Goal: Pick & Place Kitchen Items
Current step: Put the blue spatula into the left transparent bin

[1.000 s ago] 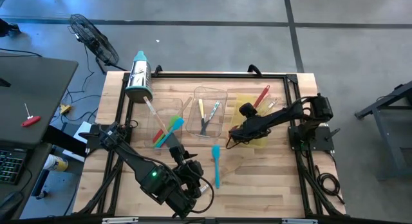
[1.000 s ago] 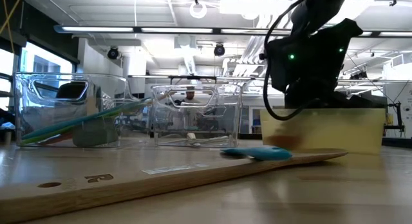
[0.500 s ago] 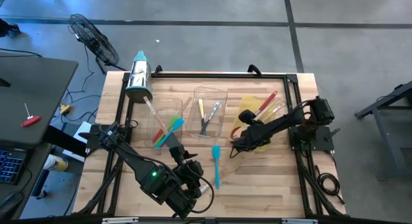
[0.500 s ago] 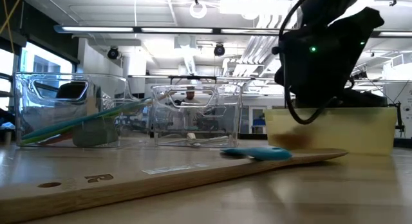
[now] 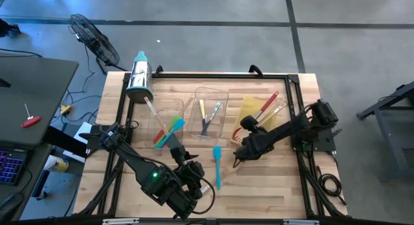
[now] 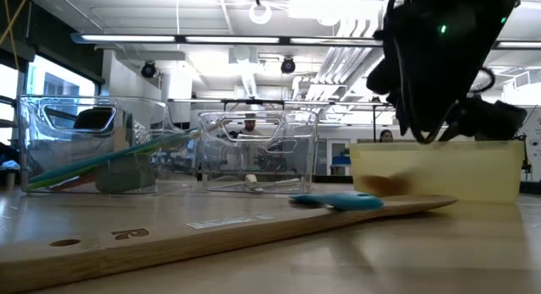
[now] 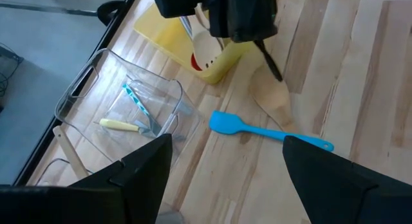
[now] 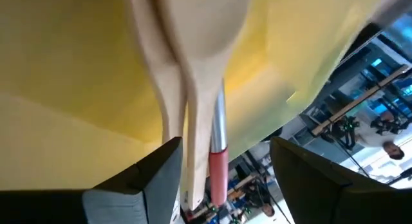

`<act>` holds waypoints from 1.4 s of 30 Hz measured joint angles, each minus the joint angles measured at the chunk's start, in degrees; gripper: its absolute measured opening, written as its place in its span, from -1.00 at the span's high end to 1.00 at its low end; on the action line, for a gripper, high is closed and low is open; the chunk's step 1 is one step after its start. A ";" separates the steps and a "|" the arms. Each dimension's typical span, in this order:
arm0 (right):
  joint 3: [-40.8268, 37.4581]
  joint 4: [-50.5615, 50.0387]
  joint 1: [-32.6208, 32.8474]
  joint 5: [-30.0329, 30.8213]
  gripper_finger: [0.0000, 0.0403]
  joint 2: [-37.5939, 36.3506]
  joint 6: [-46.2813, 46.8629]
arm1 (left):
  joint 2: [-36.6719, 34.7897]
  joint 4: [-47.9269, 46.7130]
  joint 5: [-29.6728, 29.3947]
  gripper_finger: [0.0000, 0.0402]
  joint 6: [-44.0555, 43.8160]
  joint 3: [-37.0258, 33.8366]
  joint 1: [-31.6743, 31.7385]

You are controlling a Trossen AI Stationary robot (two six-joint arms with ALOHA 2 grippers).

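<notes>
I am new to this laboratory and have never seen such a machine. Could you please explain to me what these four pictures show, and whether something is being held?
These are two dark robot arms working at a wooden table. One picture looks straight down, one looks level across the table top, and two come from cameras on the arms' wrists.

On the table stand two clear bins and a yellow bin. The yellow bin holds wooden utensils and a red-handled one. A teal spatula lies loose on the wood, beside a wooden spatula.

The right gripper is at the near edge of the yellow bin, open and holding nothing. The left gripper waits near the front of the table, open and empty.
</notes>
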 joint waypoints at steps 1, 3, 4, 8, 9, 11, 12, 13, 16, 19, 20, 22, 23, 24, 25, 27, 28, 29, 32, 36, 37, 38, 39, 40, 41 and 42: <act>0.73 -0.55 0.68 -0.01 -0.12 0.00 0.62 | 0.00 0.02 0.01 -0.44 0.00 0.00 0.00; 2.42 -2.32 2.17 0.03 -0.12 0.00 2.05 | 0.00 0.02 0.27 -0.44 -0.05 0.00 0.00; 3.31 -3.21 2.90 0.04 -0.12 0.00 3.02 | 0.00 0.01 0.48 -0.44 -0.20 0.00 0.00; 8.07 -6.25 6.70 0.18 -0.12 -0.01 8.69 | 0.00 0.00 1.71 -0.44 -0.86 0.00 0.00; 9.53 -6.83 7.81 0.18 -0.12 -0.02 10.38 | 0.00 0.00 2.05 -0.44 -0.92 0.00 0.00; 12.54 -7.24 10.05 0.21 -0.12 -0.04 14.36 | 0.00 0.00 3.49 -0.44 -1.33 0.00 0.00; 14.10 -7.43 11.23 0.19 -0.12 -0.04 16.44 | 0.00 0.02 4.18 -0.44 -1.55 0.00 0.00; 15.70 -7.55 12.41 0.21 -0.12 -0.04 18.49 | 0.00 0.01 4.85 -0.44 -1.82 0.00 0.00; 20.31 -7.48 15.79 -0.54 -0.12 -0.04 24.73 | 0.00 0.02 5.96 -0.44 -2.40 0.00 0.00; 24.38 -7.14 18.45 -3.16 -0.12 -0.09 30.84 | 0.00 0.04 6.80 -0.44 -2.83 0.00 0.00; 25.54 -6.79 19.15 -4.43 -0.12 -0.09 32.85 | 0.00 0.04 7.40 -0.44 -2.92 0.00 0.00; 27.36 -5.70 20.38 -7.97 -0.12 -0.09 36.53 | 0.00 0.04 8.47 -0.44 -3.04 0.00 -0.04; 28.09 -4.67 20.89 -10.63 -0.12 -0.09 38.11 | 0.10 0.06 9.22 -0.44 -3.06 0.00 -0.13; 28.64 -3.25 21.31 -14.02 -0.12 -0.09 39.30 | 0.53 0.19 9.52 -0.44 -3.07 0.12 -0.36; 28.94 -1.55 21.76 -17.86 -0.12 -0.11 39.94 | 0.83 0.49 10.13 -0.44 -3.06 0.11 -0.42; 29.02 2.99 22.53 -27.73 -0.12 -0.11 39.74 | 1.79 0.40 11.51 -0.44 -3.04 0.04 -1.13; 29.00 5.63 23.12 -33.55 -0.12 -0.11 38.79 | 2.27 0.69 12.34 -0.44 -2.98 0.04 -1.22; 29.00 8.61 23.66 -38.86 -0.12 -0.11 37.94 | 2.75 0.62 13.05 -0.44 -2.94 0.04 -1.43; 29.00 19.23 25.24 -48.05 -0.12 -0.11 36.68 | 4.44 0.59 15.30 -0.44 -2.84 0.04 -2.22; 29.00 29.89 26.87 -46.81 -0.12 -0.11 36.39 | 6.42 1.04 16.56 -0.44 -2.80 -0.02 -3.50; 29.00 31.57 27.13 -45.09 -0.12 -0.11 35.87 | 6.74 1.30 16.65 -0.44 -2.82 -0.01 -3.82; 29.00 32.99 27.35 -42.87 -0.12 -0.09 35.20 | 7.00 1.33 16.64 -0.44 -2.89 0.00 -4.18; 29.00 34.19 27.56 -39.81 -0.12 -0.03 34.46 | 7.23 1.39 16.67 -0.44 -3.08 0.00 -4.37; 28.88 35.40 27.85 -36.53 -0.12 0.02 33.66 | 7.42 1.69 16.69 -0.44 -3.27 0.00 -4.62; 28.52 36.58 28.35 -33.26 -0.12 0.04 33.32 | 7.50 1.99 16.67 -0.44 -3.54 0.00 -4.76; 27.82 37.82 28.73 -30.42 -0.12 0.04 32.99 | 7.54 1.95 16.63 -0.44 -3.86 0.00 -5.04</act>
